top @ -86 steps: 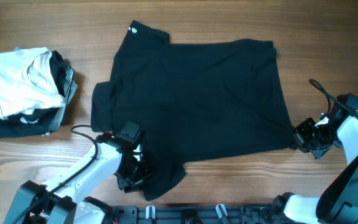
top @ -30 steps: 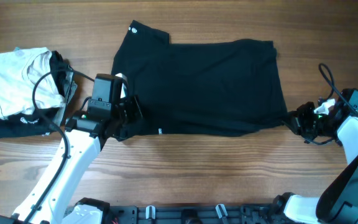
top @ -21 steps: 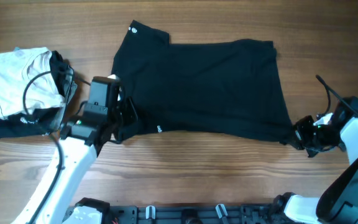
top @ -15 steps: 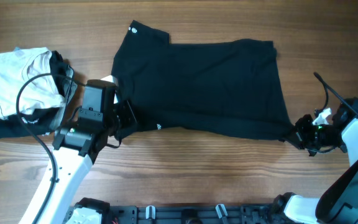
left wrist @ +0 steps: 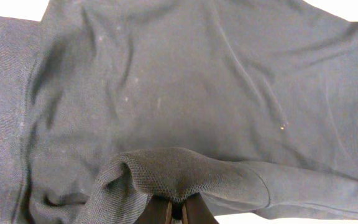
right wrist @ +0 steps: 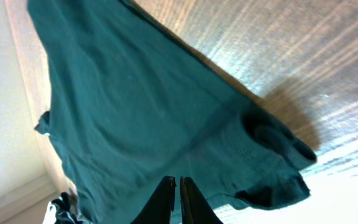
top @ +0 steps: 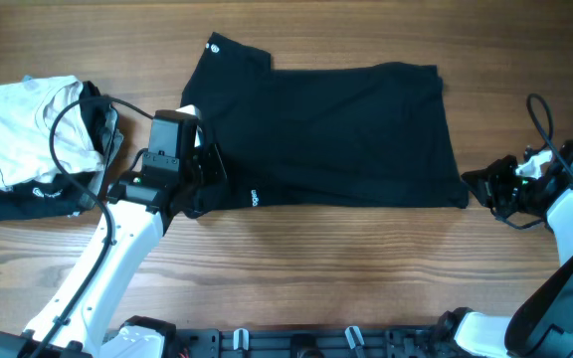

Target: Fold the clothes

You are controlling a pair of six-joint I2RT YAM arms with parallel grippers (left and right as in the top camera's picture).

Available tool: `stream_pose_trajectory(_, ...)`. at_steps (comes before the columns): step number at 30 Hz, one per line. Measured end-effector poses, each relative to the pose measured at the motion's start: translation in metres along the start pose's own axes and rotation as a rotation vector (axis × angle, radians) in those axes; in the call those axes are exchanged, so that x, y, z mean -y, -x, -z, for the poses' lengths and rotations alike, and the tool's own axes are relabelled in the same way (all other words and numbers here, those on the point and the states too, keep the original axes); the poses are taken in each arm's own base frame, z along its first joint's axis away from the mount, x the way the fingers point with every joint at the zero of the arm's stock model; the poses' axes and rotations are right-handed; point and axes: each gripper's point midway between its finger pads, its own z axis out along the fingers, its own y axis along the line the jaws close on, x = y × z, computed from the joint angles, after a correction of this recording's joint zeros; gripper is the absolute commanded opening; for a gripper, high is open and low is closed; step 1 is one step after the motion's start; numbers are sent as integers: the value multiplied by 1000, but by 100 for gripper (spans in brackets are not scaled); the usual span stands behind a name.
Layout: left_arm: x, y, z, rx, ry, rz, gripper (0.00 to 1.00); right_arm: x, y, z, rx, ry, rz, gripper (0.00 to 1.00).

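We see the black T-shirt (top: 336, 129) spread out in the middle of the worktop (top: 366, 278). Our left end effector (top: 203, 189), at the T-shirt's lower left edge, is pinched narrow on a bunched fold of it. Our right end effector (top: 481, 186) sits at the T-shirt's lower right corner, jaws together; we cannot tell whether cloth is caught. Folded clothes (top: 28, 139) lie left of the T-shirt.
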Motion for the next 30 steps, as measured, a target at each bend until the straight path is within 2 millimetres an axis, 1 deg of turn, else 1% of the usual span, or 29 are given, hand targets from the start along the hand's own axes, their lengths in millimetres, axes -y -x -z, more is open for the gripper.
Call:
stream_pose_trajectory(1, -1, 0, 0, 1, 3, 0, 4, 0, -3, 0, -11, 0, 2, 42)
stream_pose_trajectory(3, -1, 0, 0, 2, 3, 0, 4, 8, -21, -1, -75, -53, -5, 44)
stream_pose_trajectory(4, -1, 0, 0, -1, 5, 0, 4, 13, -26, -2, -88, -86, 7, 44)
stream_pose_trajectory(7, -2, -2, 0, -7, 8, 0, 4, 34, -37, 2, -118, -199, 30, 46)
stream_pose_trajectory(10, -2, -3, 0, -11, 10, 1, 4, 44, -34, 0, -100, -234, 85, 45)
stream_pose_trajectory(13, -3, -5, 0, -19, 14, 1, 4, 41, -29, -10, -65, -183, 153, 46)
stream_pose_trajectory(14, -3, -5, 0, -18, 14, 1, 4, 41, -31, -14, -67, -170, 166, 44)
stream_pose_trajectory(15, -3, -5, 0, -18, 14, 1, 4, 39, -31, -18, -61, -157, 185, 39)
stream_pose_trajectory(18, -3, -5, 0, -18, 14, 1, 4, 31, -24, -21, -32, -127, 223, 16)
stream_pose_trajectory(20, -3, -5, 0, -19, 14, 1, 4, 28, -21, -21, -19, -118, 229, 9)
stream_pose_trajectory(22, -3, -5, 0, -18, 14, 1, 4, 28, -22, -21, -21, -116, 227, 11)
stream_pose_trajectory(23, -3, -5, 0, -19, 14, 1, 4, 28, -22, -21, -21, -117, 227, 16)
stream_pose_trajectory(24, -3, -5, 0, -19, 14, 1, 4, 29, -23, -21, -28, -120, 221, 27)
stream_pose_trajectory(25, -3, -5, 0, -18, 14, 1, 4, 31, -26, -21, -38, -125, 218, 26)
stream_pose_trajectory(26, -3, -5, 0, -19, 14, 1, 4, 32, -28, -21, -45, -129, 217, 22)
stream_pose_trajectory(28, -3, -5, 0, -19, 14, 1, 4, 33, -28, -21, -47, -133, 216, 8)
stream_pose_trajectory(29, -3, -5, 0, -19, 14, 1, 4, 34, -28, -22, -43, -131, 223, 4)
stream_pose_trajectory(30, -3, -5, 0, -19, 14, 1, 4, 34, -27, -22, -39, -130, 224, 4)
